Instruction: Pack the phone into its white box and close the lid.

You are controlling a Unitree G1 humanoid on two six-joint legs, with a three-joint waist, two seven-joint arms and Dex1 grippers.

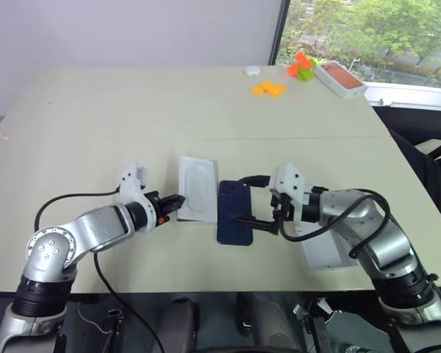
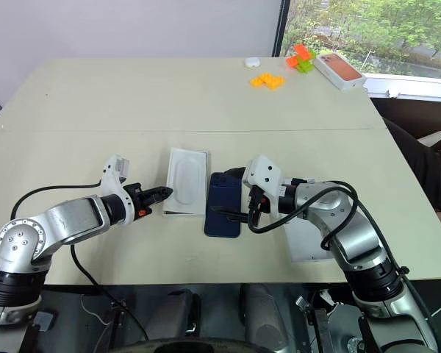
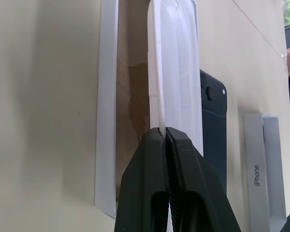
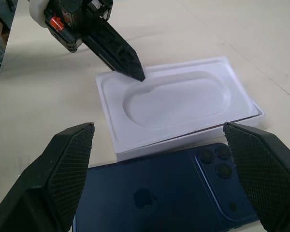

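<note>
Early stage, nothing packed yet. Phone (image 1: pixel 234 212) lying back-up on the surface, near the middle of the front edge, camera cluster at its far end, outside the white box (image 3: pixel 106 125). White box just left of the phone, sitting with the flat white insert (image 1: pixel 197 187) with the oval recess on it; in the left wrist view, insert tilted up off the box along one long edge, brownish inner floor showing underneath. Left pincer (image 1: pixel 173 200) closed, tips together on the near edge of the insert, apparently nipping its rim to lift it away. Right pincer (image 4: pixel 159 169) spread wide, one finger on each side of the phone, hovering over it, not touching as far as visible. Lid (image 1: pixel 325 254) lying on the surface near the front right edge, mostly hidden under the right arm, open side up in the left wrist view, side wall reading "iPhone". Far right corner: another white box with salmon-orange top (image 1: pixel 339 79), orange and green blocks (image 1: pixel 269 89), not involved.

Done: lid off, box exposed. Left: clear insert from box, grasp phone, set phone in box, fit lid over base. Judged well under halfway.
</note>
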